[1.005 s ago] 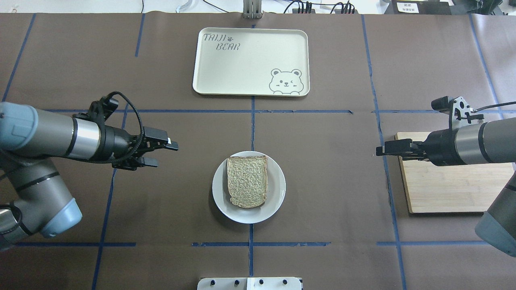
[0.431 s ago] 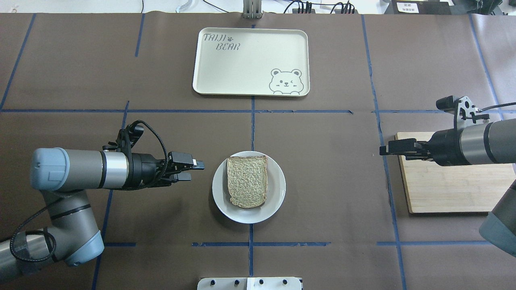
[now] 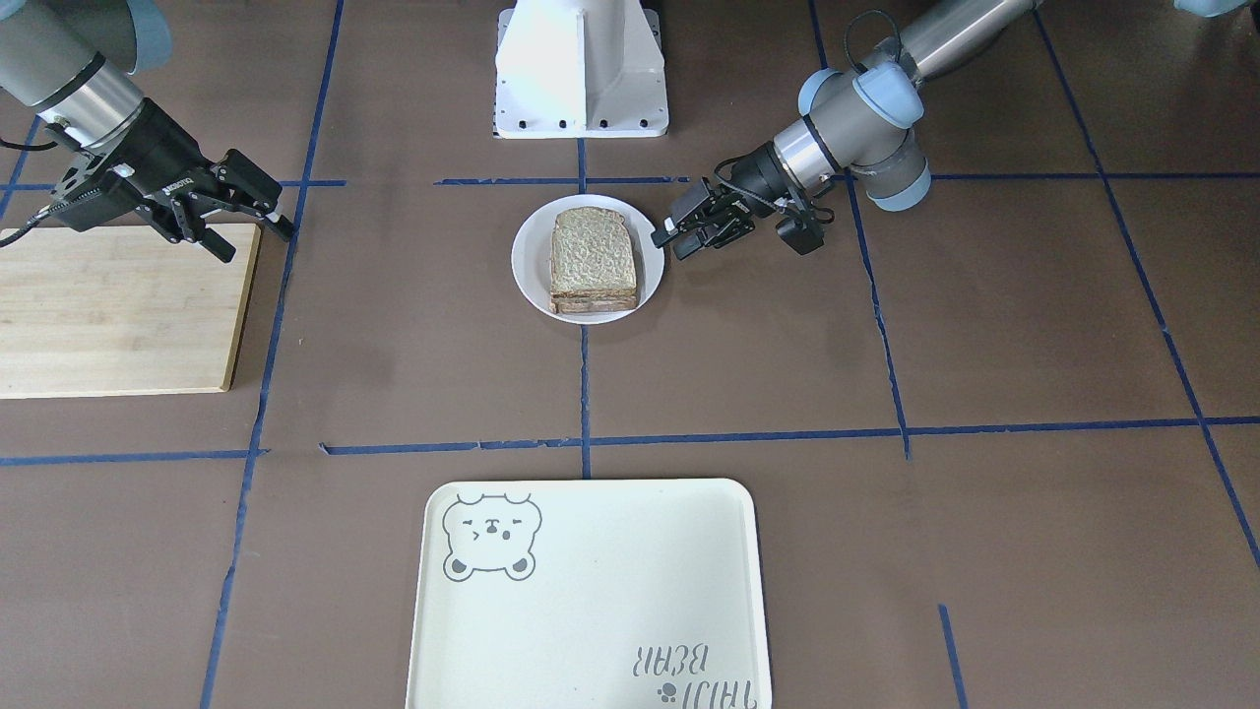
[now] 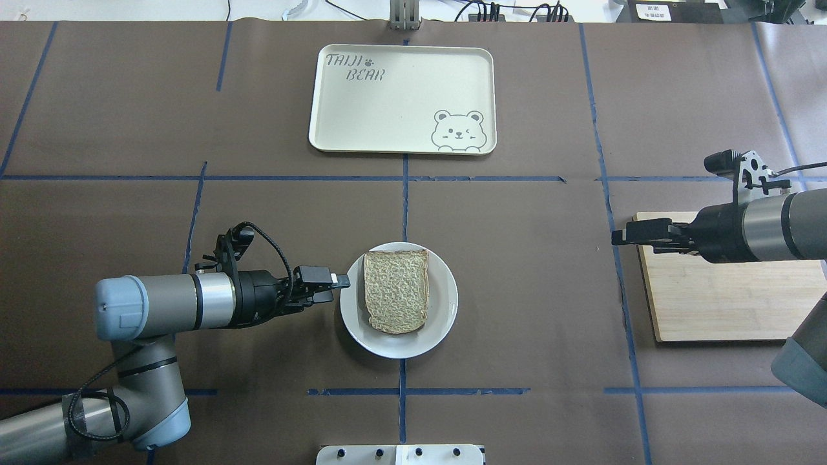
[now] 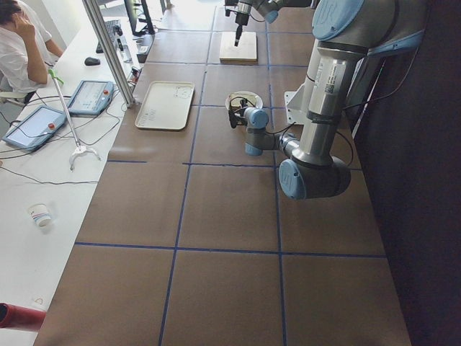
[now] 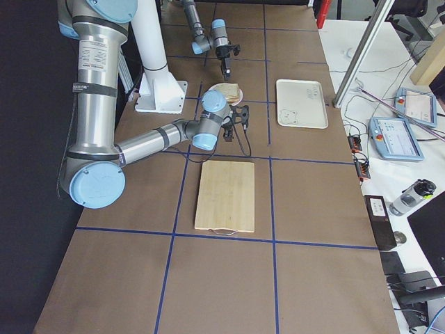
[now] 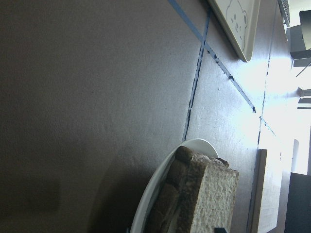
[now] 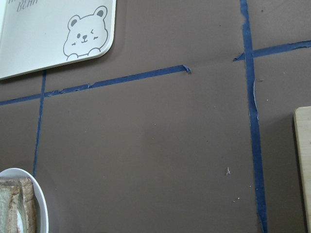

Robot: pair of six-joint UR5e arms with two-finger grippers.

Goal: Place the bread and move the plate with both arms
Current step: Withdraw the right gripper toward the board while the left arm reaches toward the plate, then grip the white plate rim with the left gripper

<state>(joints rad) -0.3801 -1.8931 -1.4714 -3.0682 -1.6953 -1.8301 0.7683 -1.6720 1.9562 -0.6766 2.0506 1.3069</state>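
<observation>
The bread [image 4: 396, 292] lies flat on the white plate [image 4: 444, 309] at the table's near centre, on top of other layers that show at its edge in the front-facing view [image 3: 592, 258]. My left gripper [image 4: 336, 289] is open and empty at the plate's left rim, one finger over the rim; I cannot tell if it touches. It also shows in the front-facing view [image 3: 670, 244]. My right gripper [image 4: 617, 240] is open and empty, well right of the plate, by the wooden board's corner [image 3: 254, 241]. The left wrist view shows the plate [image 7: 158, 187] and the bread [image 7: 214, 199] close up.
A cream tray with a bear drawing [image 4: 400, 97] lies at the far centre. A pale wooden board [image 4: 711, 310] lies under my right arm. The white robot base [image 3: 581, 69] stands at the table's near edge. An operator [image 5: 18, 43] sits beyond the table's far side.
My left arm has swung toward me and to the right, bringing its open gripper up to the plate's left rim. My right gripper has drawn back slightly to the right.
</observation>
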